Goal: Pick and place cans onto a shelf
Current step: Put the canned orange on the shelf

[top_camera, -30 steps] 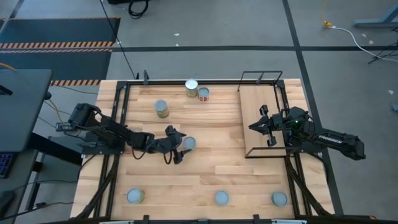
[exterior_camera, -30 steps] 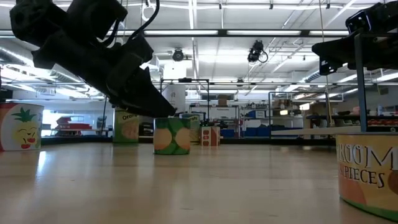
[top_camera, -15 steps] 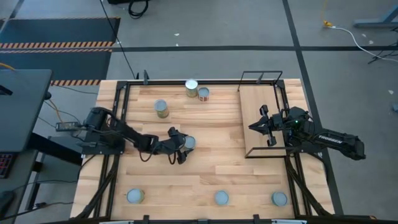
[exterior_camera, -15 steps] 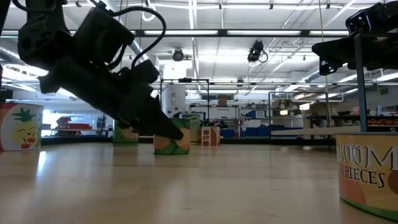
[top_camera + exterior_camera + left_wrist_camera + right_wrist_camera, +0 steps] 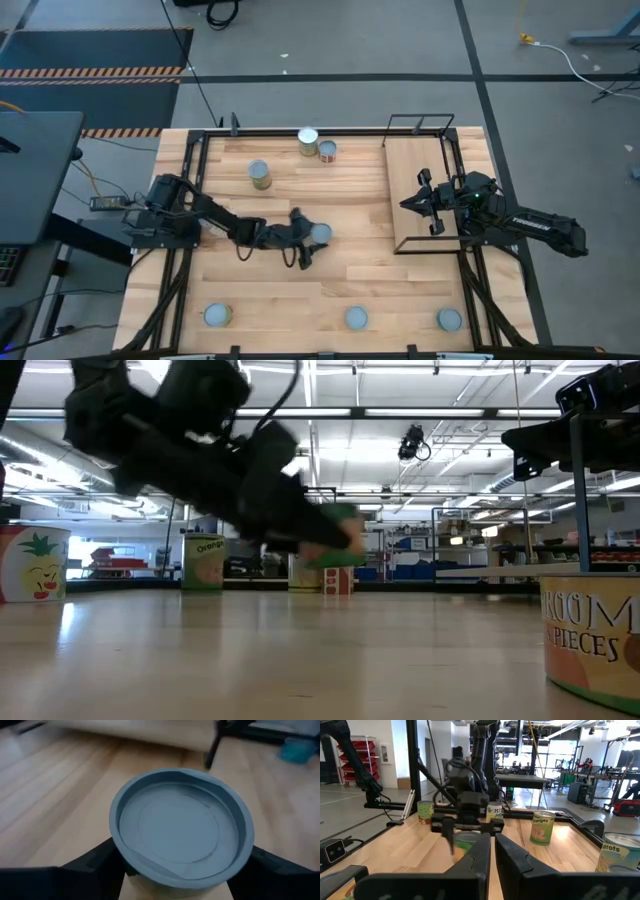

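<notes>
Grey-topped can (image 5: 181, 827) (green-labelled side) clamped in left claw (image 5: 308, 243).

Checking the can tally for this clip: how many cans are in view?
8. Three at the far edge, three along the near edge, one mid-table in the left gripper, one by the left arm's base. None on the shelf.
</notes>
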